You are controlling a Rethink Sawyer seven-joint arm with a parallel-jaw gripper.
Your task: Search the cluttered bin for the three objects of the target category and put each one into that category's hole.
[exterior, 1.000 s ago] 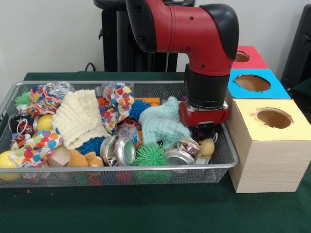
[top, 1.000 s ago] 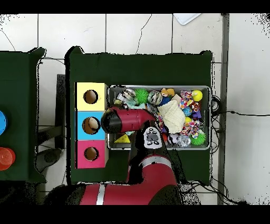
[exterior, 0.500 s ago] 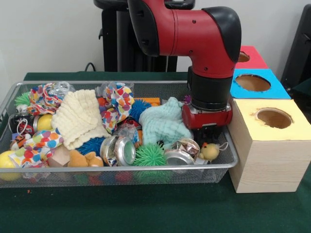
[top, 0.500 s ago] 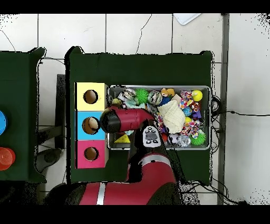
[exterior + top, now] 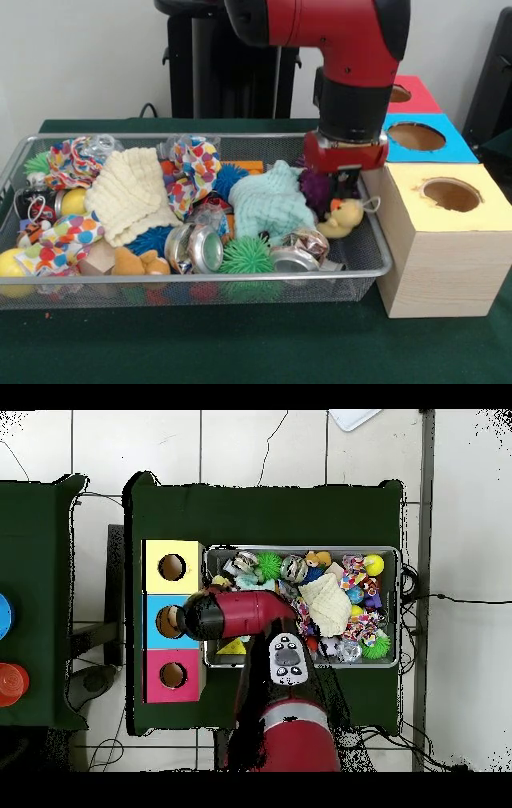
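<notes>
**Duckling up, red hole next**

Gripper [image 5: 346,186] clamped on the yellow duckling [image 5: 344,216], hanging just above the right end of the bin [image 5: 200,278], beside the yellow-topped box [image 5: 448,232]. Best to lift high, clear of the rim and the purple spiky toy [image 5: 314,188], then carry past the blue hole [image 5: 416,136] to the red hole [image 5: 398,93] at the far end, centre over it, then let go

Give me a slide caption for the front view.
Red Sawyer gripper lifts a yellow plush duckling from the cluttered silver wire-mesh bin.
</notes>
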